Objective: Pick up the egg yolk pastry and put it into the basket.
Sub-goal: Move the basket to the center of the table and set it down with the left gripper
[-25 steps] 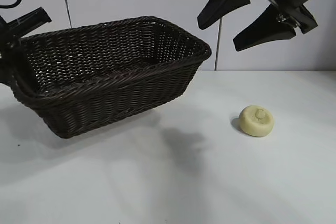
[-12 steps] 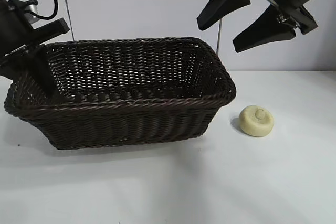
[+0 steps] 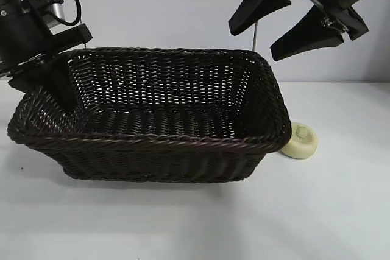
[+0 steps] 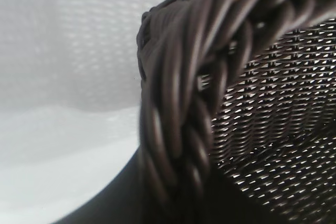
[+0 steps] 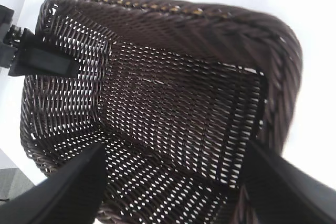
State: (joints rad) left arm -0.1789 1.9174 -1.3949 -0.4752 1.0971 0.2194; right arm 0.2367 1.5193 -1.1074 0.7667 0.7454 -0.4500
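Holding the basket (image 3: 152,120) by its short end wall at the exterior view's left, your left gripper (image 3: 52,80) has its jaws nearly closed on the braided rim, one finger (image 3: 61,86) reaching down inside the wall. In the left wrist view that rim (image 4: 184,103) fills the middle of the picture, thick twisted strands right up against the camera, with the woven inner wall behind it. The basket sits on the white table (image 3: 183,223), its long side facing the exterior camera and its open top plain to see.

Your pastry (image 3: 300,140) lies on the table just beside the basket's other short end, at the exterior view's right. The basket's corner covers part of it, so you cannot tell whether the two touch. It is outside the basket, dome up, with the small round mark showing on top.

Your right gripper (image 3: 291,17) hangs high over that same end of the basket, well above the pastry, with its jaws spread wide and nothing between them. In the right wrist view you look down into the basket (image 5: 157,103) between the two dark fingers (image 5: 68,187), with the woven floor bare below, and the left gripper (image 5: 39,59) shows at the far end wall, one finger lying against the inside of the weave.
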